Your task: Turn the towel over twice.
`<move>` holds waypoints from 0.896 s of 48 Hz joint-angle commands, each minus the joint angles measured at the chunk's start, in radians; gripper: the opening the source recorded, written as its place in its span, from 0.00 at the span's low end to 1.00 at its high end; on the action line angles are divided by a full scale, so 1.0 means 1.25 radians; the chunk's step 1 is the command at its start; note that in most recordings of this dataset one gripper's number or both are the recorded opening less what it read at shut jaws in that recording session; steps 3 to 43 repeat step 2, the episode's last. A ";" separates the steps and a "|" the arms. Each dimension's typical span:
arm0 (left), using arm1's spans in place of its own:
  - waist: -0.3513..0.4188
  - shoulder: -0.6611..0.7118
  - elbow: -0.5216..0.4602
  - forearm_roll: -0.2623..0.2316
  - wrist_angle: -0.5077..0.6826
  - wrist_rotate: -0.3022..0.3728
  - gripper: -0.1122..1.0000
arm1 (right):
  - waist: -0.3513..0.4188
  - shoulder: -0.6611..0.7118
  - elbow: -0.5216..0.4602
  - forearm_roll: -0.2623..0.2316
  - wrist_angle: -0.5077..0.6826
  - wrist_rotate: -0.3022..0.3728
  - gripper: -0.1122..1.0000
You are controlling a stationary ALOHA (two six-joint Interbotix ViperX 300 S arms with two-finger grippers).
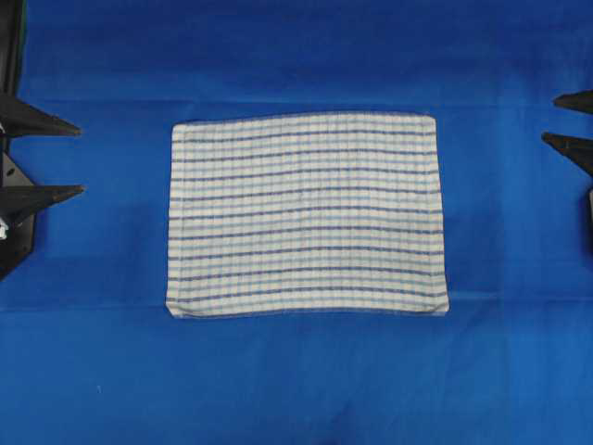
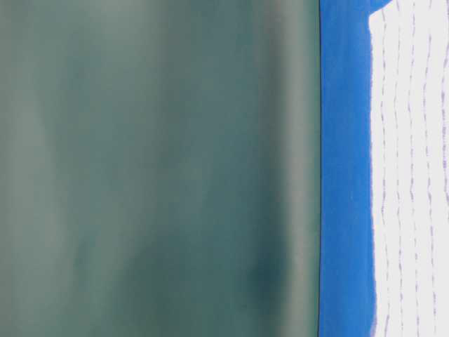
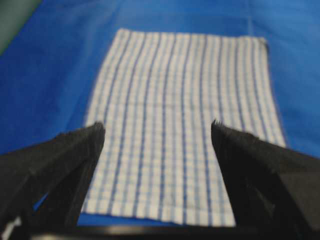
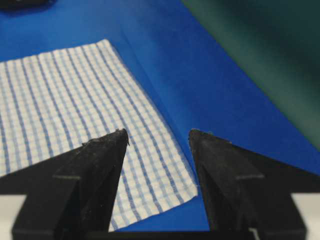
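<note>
Towel [image 1: 307,215], white with dark and light blue stripes and a faint check, spread flat and unfolded at the middle of the plain blue sheet [image 1: 306,389] covering the tabletop; long edges running across the overhead view, corners square, hem visible along the border; no part lifted or creased. Same towel [image 3: 180,130] seen lengthwise from the left wrist view, stripes running away from the camera, near edge lying between the two black tips; also seen [image 4: 85,115] from the right wrist view, one corner lying just beyond the tips, blue sheet [image 4: 210,85] beside it. Seen at table level as a pale striped band [image 2: 414,175] on the blue sheet, with a blurred grey-green backdrop [image 2: 154,168] behind. Left gripper [image 1: 69,159] at the left edge of the overhead view, well apart from the towel; fingers [image 3: 75,150] spread wide, holding nothing. Right gripper [image 1: 554,120] at the right edge, likewise well apart from the towel; fingers [image 4: 100,155] spread wide, holding nothing.
</note>
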 commanded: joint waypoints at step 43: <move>0.009 0.007 -0.009 0.001 -0.002 0.000 0.85 | -0.001 0.007 -0.011 -0.002 0.001 0.001 0.65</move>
